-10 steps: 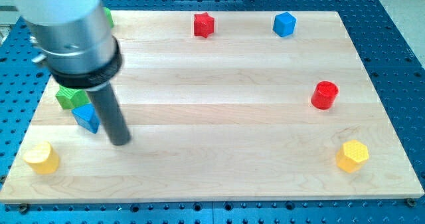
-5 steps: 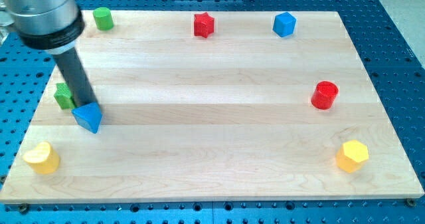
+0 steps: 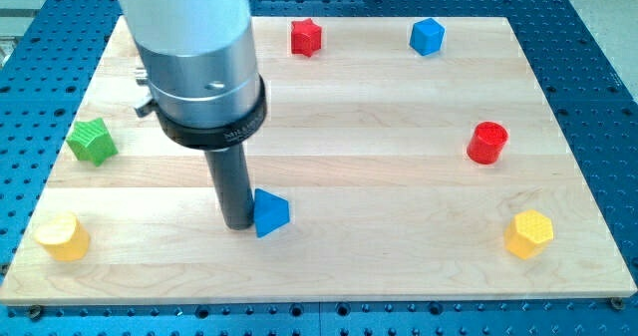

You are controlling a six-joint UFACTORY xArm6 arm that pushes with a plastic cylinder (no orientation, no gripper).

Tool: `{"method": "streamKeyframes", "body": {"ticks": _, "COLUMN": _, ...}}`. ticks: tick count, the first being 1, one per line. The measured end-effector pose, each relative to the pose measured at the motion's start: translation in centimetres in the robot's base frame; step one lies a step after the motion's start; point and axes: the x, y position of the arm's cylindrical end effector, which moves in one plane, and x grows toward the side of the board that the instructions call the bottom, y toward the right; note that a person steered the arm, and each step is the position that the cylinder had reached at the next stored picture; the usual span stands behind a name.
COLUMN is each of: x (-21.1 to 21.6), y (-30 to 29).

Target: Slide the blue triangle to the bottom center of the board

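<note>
The blue triangle (image 3: 270, 213) lies on the wooden board (image 3: 379, 176), left of centre and in its lower half. My tip (image 3: 237, 223) rests on the board right against the triangle's left side. The thick grey arm body above the rod covers the board's upper left part.
A green star block (image 3: 92, 141) sits near the left edge. A yellow block (image 3: 62, 236) lies at the bottom left. A red star (image 3: 306, 37) and a blue cube (image 3: 427, 36) are at the top. A red cylinder (image 3: 487, 142) and a yellow hexagon (image 3: 528, 233) are at the right.
My tip swung round to the triangle's left and has pushed it right and slightly down, from near the left edge toward the bottom centre. The green star shifted a little.
</note>
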Motion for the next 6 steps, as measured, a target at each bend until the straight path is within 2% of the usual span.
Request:
{"method": "streamKeyframes", "body": {"ticks": 1, "x": -1.7, "y": 1.4}}
{"method": "streamKeyframes", "body": {"ticks": 2, "x": -1.4, "y": 3.0}}
{"method": "streamKeyframes", "body": {"ticks": 4, "x": 4.1, "y": 4.2}}
{"method": "streamKeyframes", "body": {"ticks": 5, "x": -1.4, "y": 4.2}}
{"method": "streamKeyframes", "body": {"ticks": 6, "x": -2.1, "y": 6.7}}
